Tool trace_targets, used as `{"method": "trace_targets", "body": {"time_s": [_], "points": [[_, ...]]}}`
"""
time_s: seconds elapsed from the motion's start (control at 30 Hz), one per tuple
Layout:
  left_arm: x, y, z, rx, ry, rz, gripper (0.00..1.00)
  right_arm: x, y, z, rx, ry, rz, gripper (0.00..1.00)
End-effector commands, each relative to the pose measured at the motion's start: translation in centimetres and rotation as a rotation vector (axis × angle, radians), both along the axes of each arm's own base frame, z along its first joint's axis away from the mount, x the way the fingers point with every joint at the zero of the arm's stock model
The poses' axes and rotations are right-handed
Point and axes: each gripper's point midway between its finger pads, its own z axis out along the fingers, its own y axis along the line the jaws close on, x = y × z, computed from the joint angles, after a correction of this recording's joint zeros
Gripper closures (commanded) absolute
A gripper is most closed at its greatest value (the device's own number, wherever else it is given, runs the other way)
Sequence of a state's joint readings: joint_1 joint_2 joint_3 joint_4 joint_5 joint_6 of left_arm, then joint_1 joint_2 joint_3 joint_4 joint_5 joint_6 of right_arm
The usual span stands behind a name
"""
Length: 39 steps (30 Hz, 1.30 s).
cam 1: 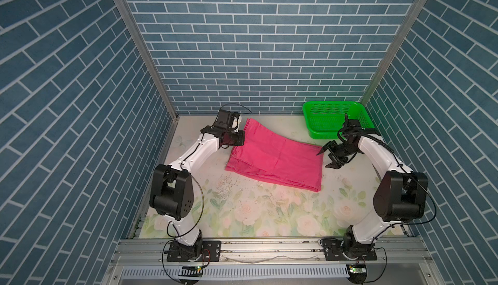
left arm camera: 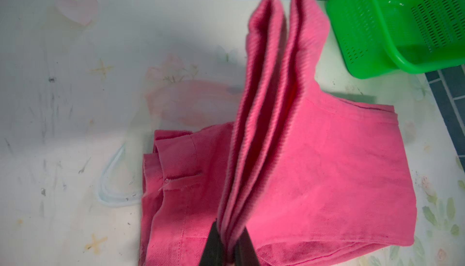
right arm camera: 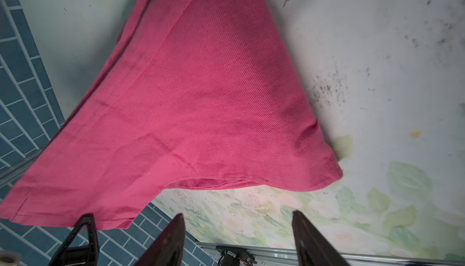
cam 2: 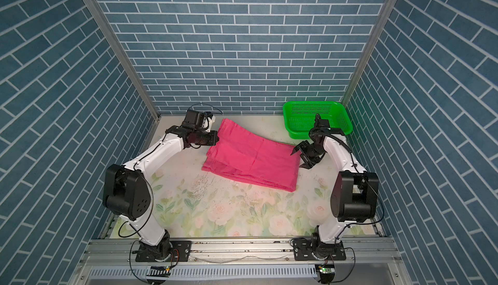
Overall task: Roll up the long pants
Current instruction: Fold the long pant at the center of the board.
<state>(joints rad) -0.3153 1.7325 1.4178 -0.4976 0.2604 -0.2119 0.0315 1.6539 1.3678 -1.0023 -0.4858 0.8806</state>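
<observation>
The long pants (cam 1: 277,159) are bright pink cloth, folded into a wide flat stack on the middle of the floral table; they show in both top views (cam 2: 253,157). My left gripper (left arm camera: 230,242) is shut on a bunch of folded layers at the pants' far left edge, and that bunch stands up from the pile. In a top view the left gripper (cam 1: 242,138) meets the cloth's edge. My right gripper (cam 1: 324,159) is open just off the pants' right edge. In the right wrist view the right gripper (right arm camera: 237,215) has nothing between its fingers, and the pants (right arm camera: 201,101) lie just ahead.
A green mesh basket (cam 1: 336,119) stands at the back right corner, close behind the right arm, and also shows in the left wrist view (left arm camera: 402,25). Blue brick walls close in the table (cam 1: 242,210) on three sides. Dark specks mark the table in front of the pants.
</observation>
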Motion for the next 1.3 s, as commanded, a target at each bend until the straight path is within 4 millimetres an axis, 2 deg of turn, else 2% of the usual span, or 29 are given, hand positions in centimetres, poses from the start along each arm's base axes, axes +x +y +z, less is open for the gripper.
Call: {"method": "trace_targets", "body": {"time_s": [0.0,0.13,0.2,0.3,0.43,0.5,0.57,0.7,0.8,0.9,0.97,1.07,1.27], "points": [[-0.7,0.7,0.1,0.016,0.002,0.005,1.00,-0.2,-0.2,-0.4,-0.007,0.014,0.018,0.32],[-0.8,1.0,0.2,0.026,0.016,0.021,1.00,-0.2,-0.2,-0.7,-0.005,0.020,0.018,0.32],[-0.5,1.0,1.3,0.018,0.010,0.034,1.00,-0.2,-0.2,-0.8,-0.005,0.020,0.017,0.33],[-0.1,0.6,4.2,-0.025,-0.007,0.073,1.00,-0.1,-0.1,-0.8,-0.003,0.020,0.020,0.33],[-0.9,-1.8,8.2,-0.161,-0.007,0.063,1.00,-0.1,0.0,-1.1,0.002,0.018,0.021,0.33],[-1.8,-3.6,9.2,-0.223,0.023,0.025,1.00,0.0,0.0,-1.4,0.004,0.020,0.020,0.33],[-3.2,-5.4,9.4,-0.250,0.070,-0.019,1.00,0.2,0.0,-1.6,0.007,0.017,0.021,0.33],[-6.1,-7.6,8.8,-0.241,0.150,-0.067,1.00,0.7,0.2,-1.9,0.013,0.012,0.021,0.33],[-7.7,-8.0,8.5,-0.234,0.190,-0.076,1.00,0.9,0.3,-2.1,0.016,0.008,0.023,0.33],[-8.4,-7.5,9.1,-0.226,0.198,-0.055,1.00,0.9,0.3,-2.4,0.019,0.012,0.024,0.33],[-8.6,-7.3,10.2,-0.223,0.199,-0.048,1.00,0.8,0.3,-2.7,0.019,0.014,0.027,0.33],[-9.0,-7.7,13.0,-0.271,0.203,-0.055,1.00,0.9,0.3,-3.4,0.016,0.016,0.022,0.35],[-10.5,-8.4,17.7,-0.369,0.219,-0.073,1.00,2.9,1.0,-4.8,0.043,-0.018,-0.027,0.37]]}}
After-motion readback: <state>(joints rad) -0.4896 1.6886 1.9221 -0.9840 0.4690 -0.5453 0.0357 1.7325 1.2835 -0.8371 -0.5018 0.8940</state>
